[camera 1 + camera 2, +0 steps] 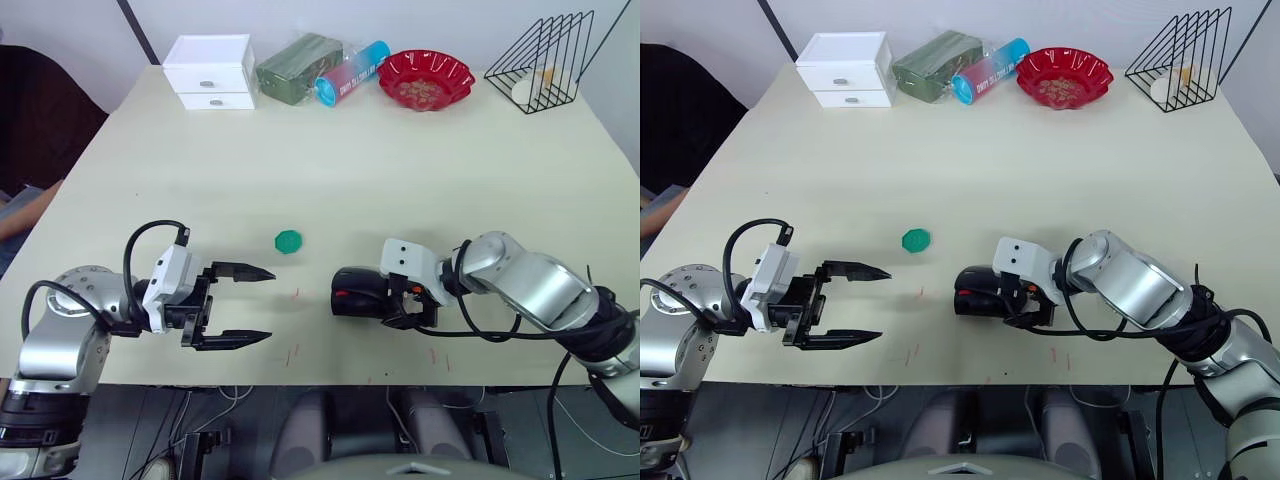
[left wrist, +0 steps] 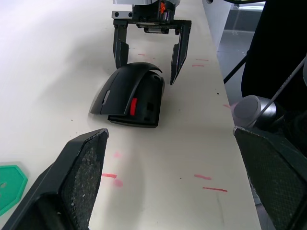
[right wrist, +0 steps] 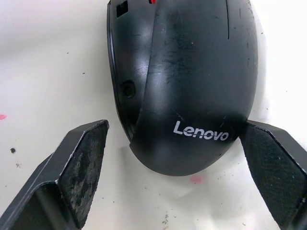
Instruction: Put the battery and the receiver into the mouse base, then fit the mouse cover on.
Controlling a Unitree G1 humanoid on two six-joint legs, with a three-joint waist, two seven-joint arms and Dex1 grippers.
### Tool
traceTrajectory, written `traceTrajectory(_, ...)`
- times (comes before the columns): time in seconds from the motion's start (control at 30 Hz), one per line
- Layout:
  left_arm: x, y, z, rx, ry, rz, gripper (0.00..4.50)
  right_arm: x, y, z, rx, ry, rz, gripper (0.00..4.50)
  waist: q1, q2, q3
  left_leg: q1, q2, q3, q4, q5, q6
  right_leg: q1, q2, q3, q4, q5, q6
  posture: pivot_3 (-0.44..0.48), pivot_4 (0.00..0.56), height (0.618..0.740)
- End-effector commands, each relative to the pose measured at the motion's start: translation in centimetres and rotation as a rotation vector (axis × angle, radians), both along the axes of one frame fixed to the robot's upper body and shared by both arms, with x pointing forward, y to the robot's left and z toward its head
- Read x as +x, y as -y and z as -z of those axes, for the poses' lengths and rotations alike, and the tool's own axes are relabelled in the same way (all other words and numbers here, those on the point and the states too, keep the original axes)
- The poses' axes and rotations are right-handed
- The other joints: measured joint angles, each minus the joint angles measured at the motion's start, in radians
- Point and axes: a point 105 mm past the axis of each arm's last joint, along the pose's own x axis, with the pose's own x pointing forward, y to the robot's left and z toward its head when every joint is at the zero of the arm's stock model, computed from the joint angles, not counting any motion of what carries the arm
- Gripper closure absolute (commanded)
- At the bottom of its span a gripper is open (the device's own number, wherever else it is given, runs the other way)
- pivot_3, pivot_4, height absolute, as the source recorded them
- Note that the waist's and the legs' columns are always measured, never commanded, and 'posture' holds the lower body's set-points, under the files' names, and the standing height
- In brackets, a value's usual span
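Note:
The mouse base (image 1: 345, 295), black with a red scroll wheel (image 2: 134, 106), lies near the table's front edge. The glossy black mouse cover (image 3: 196, 81) rests on top of it, sitting skewed so the base's side (image 3: 120, 72) shows beside it. My right gripper (image 1: 395, 303) is open, its fingers straddling the mouse's rear end. My left gripper (image 1: 268, 305) is open and empty, a short way left of the mouse and pointing at it. The battery and the receiver are hidden from view.
A small green hexagonal dish (image 1: 289, 241) lies between the grippers, slightly farther back. Along the far edge stand a white drawer box (image 1: 210, 72), a green packet (image 1: 298, 66), a blue-pink tube (image 1: 352, 72), a red bowl (image 1: 426, 78) and a wire rack (image 1: 545, 60).

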Motion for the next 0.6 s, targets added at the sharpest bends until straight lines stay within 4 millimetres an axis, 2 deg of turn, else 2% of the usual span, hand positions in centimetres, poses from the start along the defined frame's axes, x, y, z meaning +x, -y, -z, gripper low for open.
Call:
traceTrajectory(0.03, -0.2, 0.0, -0.5, 0.007, 0.026, 0.02, 0.0, 0.0, -0.3, -1.2, 0.025, 0.036, -0.023, 0.09, 0.0, 0.0, 0.0, 0.0, 0.0, 0.0, 0.0, 0.0, 0.0, 0.0, 0.0, 0.0, 0.0, 0.0, 0.0, 0.0, 0.15, 0.74)
traceTrajectory(0.23, -0.1, 0.0, -0.6, 0.009, 0.028, 0.023, 0.0, 0.2, -0.4, -1.7, 0.067, 0.016, 0.007, 0.09, 0.0, 0.0, 0.0, 0.0, 0.0, 0.0, 0.0, 0.0, 0.0, 0.0, 0.0, 0.0, 0.001, 0.0, 0.0, 0.0, 0.15, 0.74)
traceTrajectory(0.6, 0.0, 0.0, -0.5, 0.009, 0.026, 0.025, 0.0, 0.7, 0.7, -1.6, 0.126, -0.021, 0.102, 0.09, 0.0, 0.0, 0.0, 0.0, 0.0, 0.0, 0.0, 0.0, 0.0, 0.0, 0.0, 0.0, 0.0, 0.0, 0.0, 0.0, 0.15, 0.74)
